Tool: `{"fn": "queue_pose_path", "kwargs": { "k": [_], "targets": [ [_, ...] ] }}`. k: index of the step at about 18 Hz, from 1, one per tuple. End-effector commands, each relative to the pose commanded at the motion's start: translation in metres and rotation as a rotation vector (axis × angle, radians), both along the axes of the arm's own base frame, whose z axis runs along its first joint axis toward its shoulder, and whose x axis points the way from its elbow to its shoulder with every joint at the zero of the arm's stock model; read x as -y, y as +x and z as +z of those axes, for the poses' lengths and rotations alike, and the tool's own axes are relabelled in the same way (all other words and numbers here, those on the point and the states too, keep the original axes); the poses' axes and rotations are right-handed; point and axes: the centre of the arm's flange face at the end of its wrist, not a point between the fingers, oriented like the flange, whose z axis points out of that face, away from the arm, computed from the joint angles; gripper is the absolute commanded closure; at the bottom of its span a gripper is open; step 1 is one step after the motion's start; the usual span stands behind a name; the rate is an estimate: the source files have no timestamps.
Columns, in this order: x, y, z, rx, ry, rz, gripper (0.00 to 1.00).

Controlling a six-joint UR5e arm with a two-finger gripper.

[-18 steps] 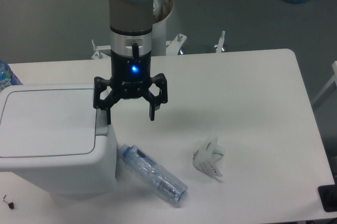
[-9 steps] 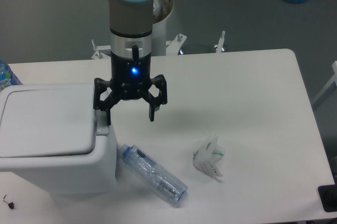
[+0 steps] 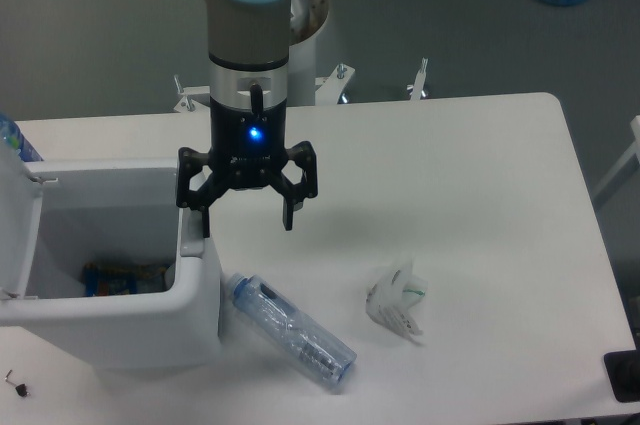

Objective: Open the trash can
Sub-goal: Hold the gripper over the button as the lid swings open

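Note:
The trash can is a large white boxy bin at the table's front left. Its lid stands swung up at the left side, so the inside shows, with some coloured rubbish at the bottom. My gripper hangs from above with its black fingers spread open and empty. Its left fingertip is right at the grey button tab on the can's right rim; I cannot tell whether it touches it.
A clear plastic bottle lies on the table against the can's right side. A crumpled clear wrapper lies to its right. A blue bottle top shows at the far left edge. The white table ends at right.
The trash can's lid has swung from flat and shut, through slightly lifted, to fully upright. The gripper has stayed in place.

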Motion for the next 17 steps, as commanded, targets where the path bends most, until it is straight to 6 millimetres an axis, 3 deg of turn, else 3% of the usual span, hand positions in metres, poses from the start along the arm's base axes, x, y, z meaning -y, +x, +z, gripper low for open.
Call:
{"fn": "queue_pose_path", "kwargs": {
  "k": [7,13,17],
  "targets": [
    [0.036,-0.056,0.009,-0.15,-0.104,0.029,0.0],
    [0.078,-0.099,-0.003,-0.253,-0.322,-0.048,0.0],
    [0.091,-0.118,-0.008,-0.274,-0.36,-0.088,0.0]
  ]
}}
